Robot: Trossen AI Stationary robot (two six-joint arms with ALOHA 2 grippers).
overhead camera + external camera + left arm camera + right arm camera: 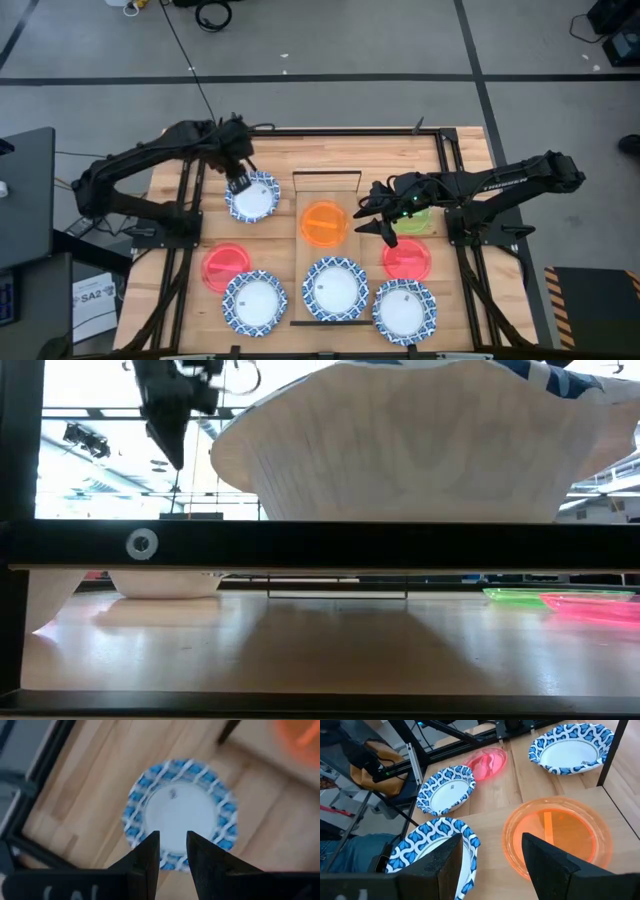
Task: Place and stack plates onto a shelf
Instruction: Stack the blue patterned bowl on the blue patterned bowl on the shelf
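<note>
My left gripper hangs above the far rim of a blue-rimmed white plate that rests on the tabletop left of the shelf. Its fingers are slightly open and stand over the plate's rim without touching it. It is well above the table in the low view. My right gripper is open, just right of the orange plate. That plate lies on the light-wood shelf, and a blue-rimmed plate lies nearer on the same board. In the right wrist view the open fingers frame the gap between these two plates.
A yellow-green plate lies under my right arm, with a red-pink plate beside it. Another red-pink plate and two more blue-rimmed plates sit toward the near edge. Black frame rails run along both table sides.
</note>
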